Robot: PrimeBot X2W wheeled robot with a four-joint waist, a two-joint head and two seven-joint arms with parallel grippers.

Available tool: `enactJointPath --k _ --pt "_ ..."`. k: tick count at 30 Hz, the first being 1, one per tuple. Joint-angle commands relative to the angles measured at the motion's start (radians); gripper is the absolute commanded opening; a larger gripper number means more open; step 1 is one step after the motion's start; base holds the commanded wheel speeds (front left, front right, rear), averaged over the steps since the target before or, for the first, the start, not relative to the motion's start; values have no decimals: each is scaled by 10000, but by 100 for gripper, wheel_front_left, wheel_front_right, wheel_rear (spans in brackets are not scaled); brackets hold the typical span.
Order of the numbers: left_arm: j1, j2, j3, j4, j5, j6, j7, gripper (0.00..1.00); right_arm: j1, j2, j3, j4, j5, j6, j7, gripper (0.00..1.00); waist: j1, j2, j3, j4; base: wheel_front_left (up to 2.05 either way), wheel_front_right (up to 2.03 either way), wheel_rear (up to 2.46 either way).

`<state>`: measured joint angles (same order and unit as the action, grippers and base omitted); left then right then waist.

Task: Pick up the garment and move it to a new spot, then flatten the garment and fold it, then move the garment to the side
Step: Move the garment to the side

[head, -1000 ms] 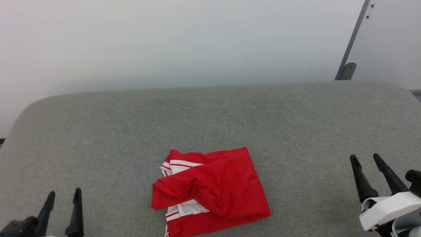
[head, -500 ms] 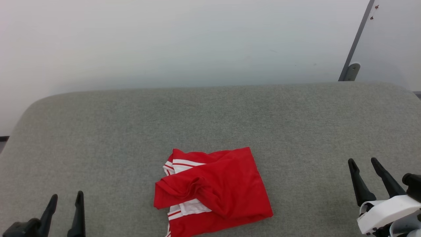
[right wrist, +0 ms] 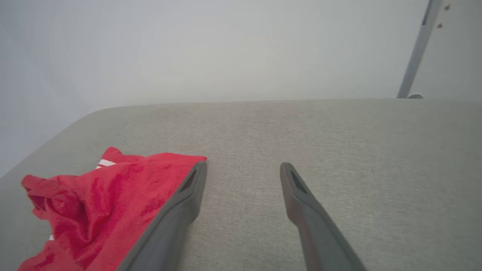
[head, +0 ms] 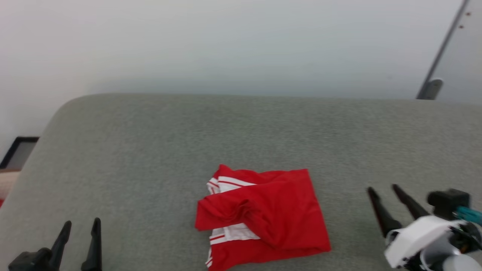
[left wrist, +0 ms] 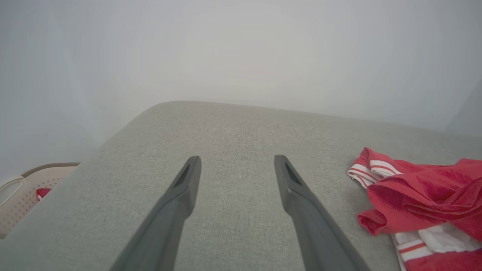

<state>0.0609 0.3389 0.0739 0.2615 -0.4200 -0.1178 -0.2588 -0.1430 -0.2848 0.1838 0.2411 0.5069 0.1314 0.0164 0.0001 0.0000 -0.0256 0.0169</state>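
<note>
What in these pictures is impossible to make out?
- Garment: head view, its own folds hide much of it, and the bottom edge clips its lowest corner.
- Same garment, left wrist view: cut off by the right edge.
- Pale basket: left wrist view, mostly hidden behind the grey cushion; the red scrap inside is too small to identify.

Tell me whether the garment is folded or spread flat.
Folded loosely: the garment lies doubled over itself, white sleeve tucked under red layers.
</note>
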Motion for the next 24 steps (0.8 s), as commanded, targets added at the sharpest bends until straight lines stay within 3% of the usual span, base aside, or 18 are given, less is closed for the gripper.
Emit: enactJointPath --k 1,8,17,24 --pt "-40 -1 -41 -4 5 10 3 100 -168 66 191 22 185 -17 242 100 -1 0 103 431 0 0 0" --pt "-142 -160 -312 38 -79 -5 20 100 -813 9 816 378 542 -17 1754 100 -1 0 448 1320 0 0 0" --pt "-446 -375 -623 293 -206 -53 -21 100 -1469 -123 562 1213 420 -17 4084 100 -1 0 1007 2201 0 0 0" --pt "-819 -538 -869 524 -262 -73 -36 100 -1858 -67 342 1702 371 -17 5206 100 -1 0 1455 2588 0 0 0"
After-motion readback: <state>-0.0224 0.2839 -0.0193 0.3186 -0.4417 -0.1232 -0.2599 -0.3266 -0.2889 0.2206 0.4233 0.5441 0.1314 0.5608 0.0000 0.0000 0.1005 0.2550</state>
